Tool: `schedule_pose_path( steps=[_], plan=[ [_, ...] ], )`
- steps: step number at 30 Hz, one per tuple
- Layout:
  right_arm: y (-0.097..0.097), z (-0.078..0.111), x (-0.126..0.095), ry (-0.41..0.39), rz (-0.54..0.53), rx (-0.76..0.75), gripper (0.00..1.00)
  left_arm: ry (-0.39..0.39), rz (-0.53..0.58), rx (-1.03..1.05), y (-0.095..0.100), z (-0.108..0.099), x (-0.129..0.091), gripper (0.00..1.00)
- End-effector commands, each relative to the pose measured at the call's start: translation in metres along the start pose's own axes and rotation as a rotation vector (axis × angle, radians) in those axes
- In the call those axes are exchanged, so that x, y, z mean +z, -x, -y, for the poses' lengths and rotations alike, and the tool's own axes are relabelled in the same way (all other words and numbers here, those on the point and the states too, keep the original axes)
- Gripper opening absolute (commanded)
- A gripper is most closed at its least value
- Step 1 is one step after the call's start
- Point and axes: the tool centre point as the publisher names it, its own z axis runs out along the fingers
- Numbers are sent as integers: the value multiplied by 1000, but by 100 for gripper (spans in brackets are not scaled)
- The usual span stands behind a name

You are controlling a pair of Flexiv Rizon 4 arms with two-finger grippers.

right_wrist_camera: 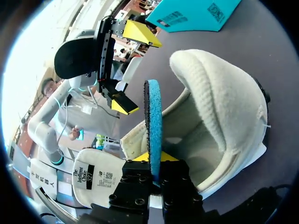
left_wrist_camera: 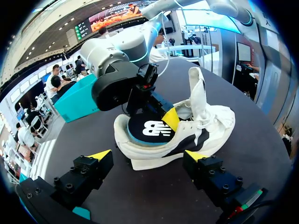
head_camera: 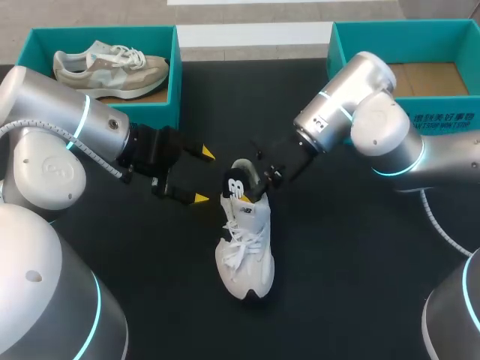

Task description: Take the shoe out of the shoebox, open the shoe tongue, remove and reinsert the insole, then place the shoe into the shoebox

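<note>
Right hand [right_wrist_camera: 156,173] pinches the insole [right_wrist_camera: 153,116], partly inside the white shoe [head_camera: 246,251].

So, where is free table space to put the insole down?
Bare table lies beyond the toe of the white shoe and between the left shoebox and right shoebox. Crowded at the heel: left gripper, right gripper, insole.

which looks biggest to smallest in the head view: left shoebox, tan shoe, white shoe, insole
1. left shoebox, clearly the largest.
2 and 3. white shoe and tan shoe: too alike to rank, and they lie at different distances from the camera.
4. insole, smallest; only the part sticking out of the white shoe shows.
</note>
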Motion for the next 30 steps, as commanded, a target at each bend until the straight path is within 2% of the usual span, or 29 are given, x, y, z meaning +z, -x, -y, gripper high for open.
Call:
schedule_pose_path(
  steps=[1,4,10,21,30],
  plan=[
    [-8,1,-4,2,28,-7,26,2,0,0,-1,0,0,100],
    [-11,-1,-7,-2,44,-17,34,2,0,0,-1,0,0,100],
    [-14,-6,-12,-4,67,-36,42,2,0,0,-1,0,0,100],
    [-20,-14,-22,1,105,-72,43,2,0,0,-1,0,0,100],
    [-21,-29,-36,-4,141,-118,44,2,0,0,-1,0,0,100]
  ],
)
